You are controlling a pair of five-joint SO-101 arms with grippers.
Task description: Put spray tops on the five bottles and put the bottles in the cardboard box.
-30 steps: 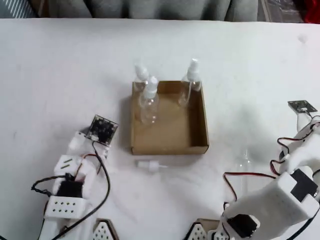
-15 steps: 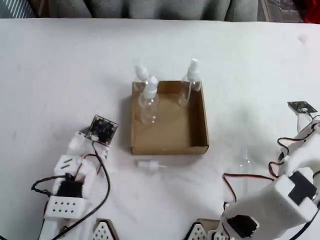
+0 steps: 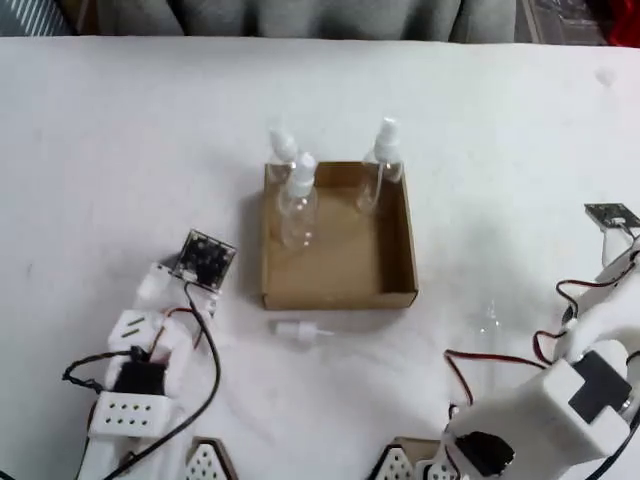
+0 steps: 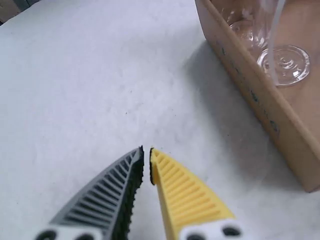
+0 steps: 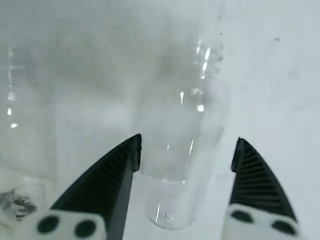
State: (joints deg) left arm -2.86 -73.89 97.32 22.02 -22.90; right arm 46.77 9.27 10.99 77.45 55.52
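The cardboard box (image 3: 400,250) sits mid-table. Three clear bottles with white spray tops stand at it: one at the back left corner (image 3: 283,150), one inside on the left (image 3: 298,200), one inside at the back right (image 3: 383,160). A loose spray top (image 3: 300,328) lies just in front of the box. A clear uncapped bottle (image 3: 488,325) stands front right; in the right wrist view this bottle (image 5: 185,150) sits between the spread fingers of my open right gripper (image 5: 187,142), untouched. My left gripper (image 4: 146,150) is shut and empty over bare table beside the box's left wall (image 4: 250,95).
White cloth covers the table. The left arm (image 3: 135,370) rests front left, the right arm (image 3: 560,400) front right with red and black wires. Faint glints of another clear thing (image 5: 12,125) show beside the right gripper. Grey cushions line the far edge.
The right arm has shifted a little toward the front right. The left arm, box and capped bottles have not moved.
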